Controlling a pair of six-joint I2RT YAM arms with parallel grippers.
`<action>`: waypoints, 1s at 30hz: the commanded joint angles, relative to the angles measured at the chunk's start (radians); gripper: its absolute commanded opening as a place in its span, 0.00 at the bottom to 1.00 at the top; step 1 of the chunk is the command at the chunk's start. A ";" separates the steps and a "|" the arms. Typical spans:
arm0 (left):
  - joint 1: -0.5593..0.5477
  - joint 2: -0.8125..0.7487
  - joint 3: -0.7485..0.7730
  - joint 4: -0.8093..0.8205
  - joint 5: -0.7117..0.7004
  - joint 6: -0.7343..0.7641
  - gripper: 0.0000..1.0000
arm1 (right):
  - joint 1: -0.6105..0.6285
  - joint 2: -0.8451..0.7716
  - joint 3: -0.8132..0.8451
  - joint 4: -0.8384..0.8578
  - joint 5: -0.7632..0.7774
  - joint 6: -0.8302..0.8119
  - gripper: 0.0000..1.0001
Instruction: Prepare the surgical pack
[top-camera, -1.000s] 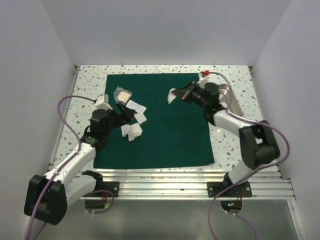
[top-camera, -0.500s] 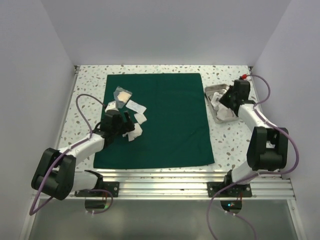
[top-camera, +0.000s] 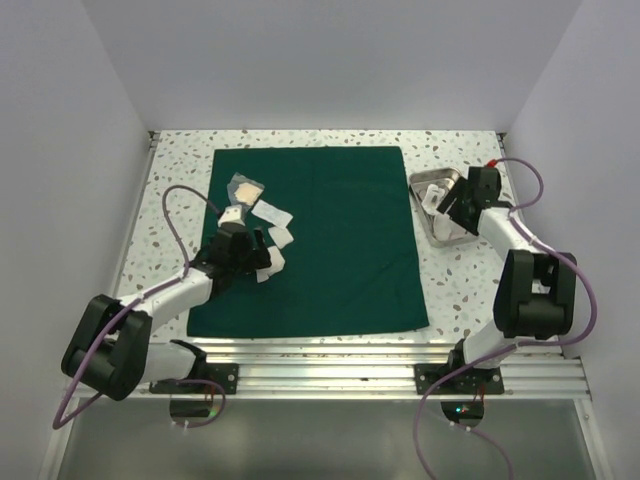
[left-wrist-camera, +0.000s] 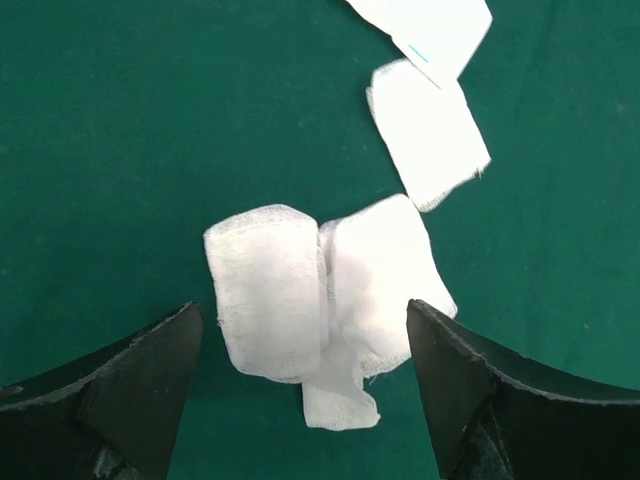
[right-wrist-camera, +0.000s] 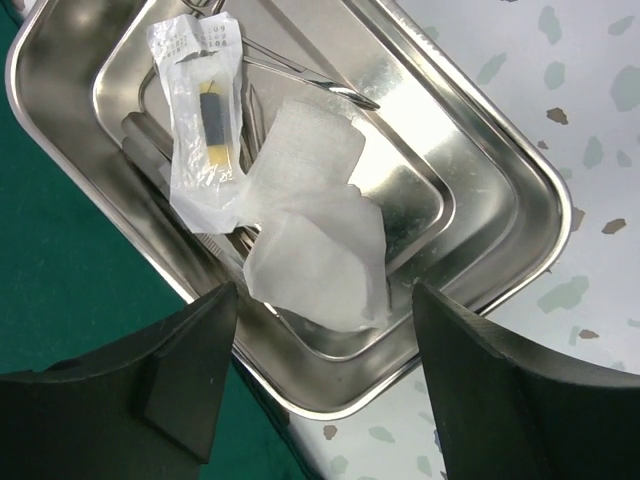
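Observation:
The surgical pack's dark green drape (top-camera: 340, 260) lies spread flat on the table. Two folded white gauze pieces (left-wrist-camera: 265, 300) (left-wrist-camera: 385, 275) lie side by side on it, and my left gripper (left-wrist-camera: 303, 325) (top-camera: 250, 255) stands open right over them, one finger on each side. My right gripper (right-wrist-camera: 325, 300) (top-camera: 447, 205) is open above the steel tray (right-wrist-camera: 520, 190) (top-camera: 432, 176) at the drape's right edge. In the tray lie a loose white gauze (right-wrist-camera: 315, 245), a clear plastic packet (right-wrist-camera: 200, 110) and steel instruments (right-wrist-camera: 305, 75).
More gauze pieces (top-camera: 281, 235) (left-wrist-camera: 430, 130) and a paper packet (top-camera: 246, 188) lie on the drape's left part. White walls close in the speckled table (top-camera: 170, 180) on three sides. An aluminium rail (top-camera: 380, 355) runs along the near edge.
My right arm carried a white gauze from over the drape to the tray, then opened and let it drop there. The left gripper shifted a little onto the gauze pair.

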 joint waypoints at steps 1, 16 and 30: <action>-0.042 0.008 0.029 0.002 -0.006 0.043 0.87 | 0.000 -0.076 0.003 -0.016 0.042 -0.014 0.75; -0.112 0.168 0.095 -0.020 -0.064 0.021 0.64 | -0.002 -0.178 -0.009 -0.018 -0.016 -0.025 0.78; -0.143 0.065 0.184 -0.136 -0.141 0.037 0.00 | 0.102 -0.211 -0.020 0.025 -0.244 -0.054 0.77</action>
